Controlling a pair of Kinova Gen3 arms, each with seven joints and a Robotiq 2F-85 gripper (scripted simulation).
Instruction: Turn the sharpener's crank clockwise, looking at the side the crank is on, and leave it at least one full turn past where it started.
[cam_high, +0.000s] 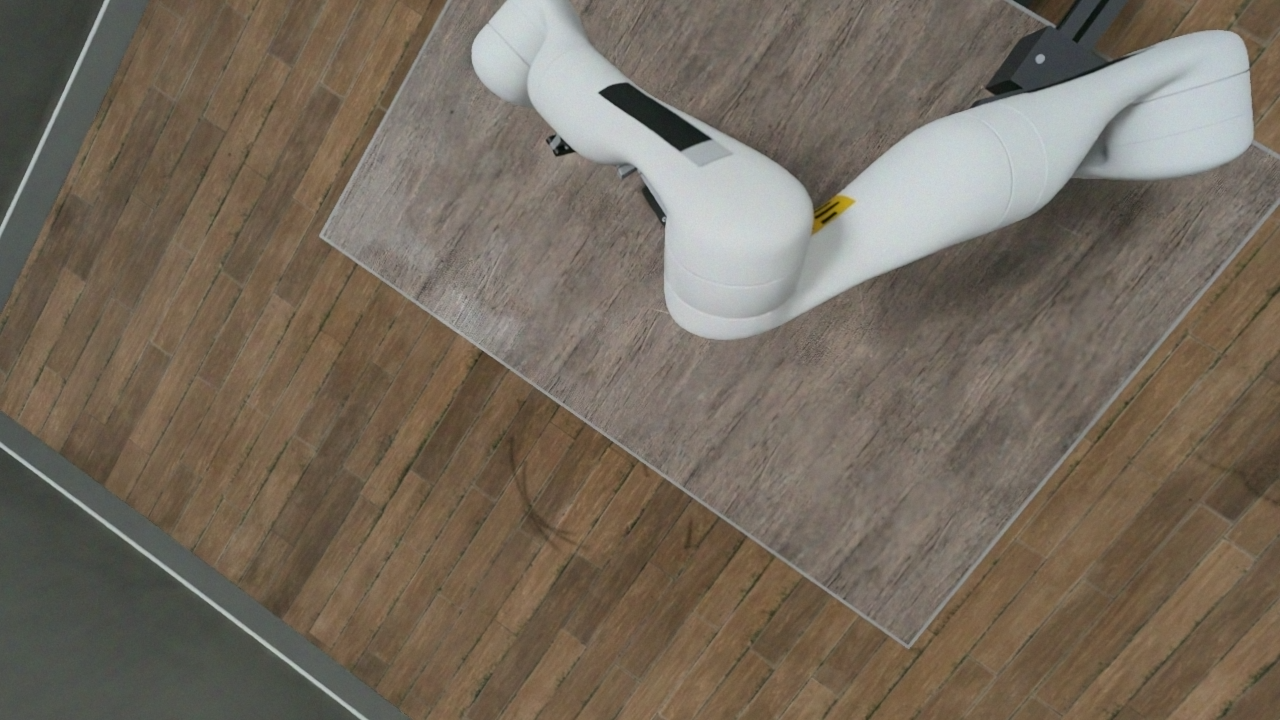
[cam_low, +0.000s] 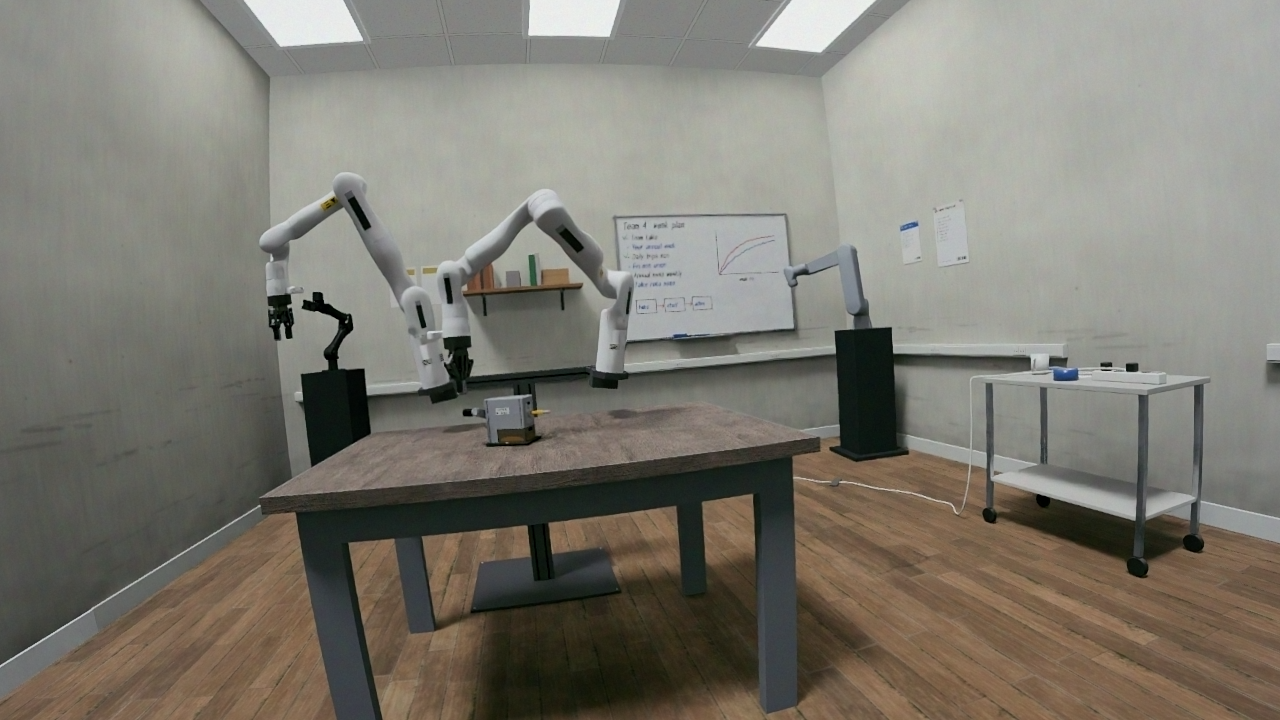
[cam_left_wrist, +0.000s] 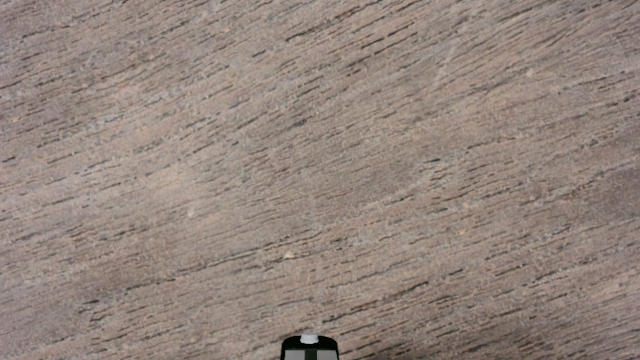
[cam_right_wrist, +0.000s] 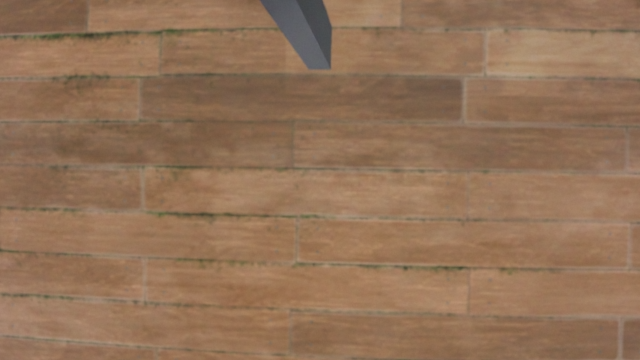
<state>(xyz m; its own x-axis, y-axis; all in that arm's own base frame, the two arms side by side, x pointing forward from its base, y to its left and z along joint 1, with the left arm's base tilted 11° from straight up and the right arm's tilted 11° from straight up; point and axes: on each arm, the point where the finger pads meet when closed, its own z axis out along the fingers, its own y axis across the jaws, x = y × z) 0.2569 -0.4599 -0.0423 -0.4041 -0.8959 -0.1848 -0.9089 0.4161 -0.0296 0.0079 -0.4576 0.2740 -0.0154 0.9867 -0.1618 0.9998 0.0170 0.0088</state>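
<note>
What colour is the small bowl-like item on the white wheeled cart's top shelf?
Blue; the exterior view shows it best.

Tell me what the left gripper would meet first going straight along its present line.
Probably the black crank knob with the pale tip, just beyond the left gripper; depth is unclear, so it might pass it and reach the wood-grain tabletop.
</note>
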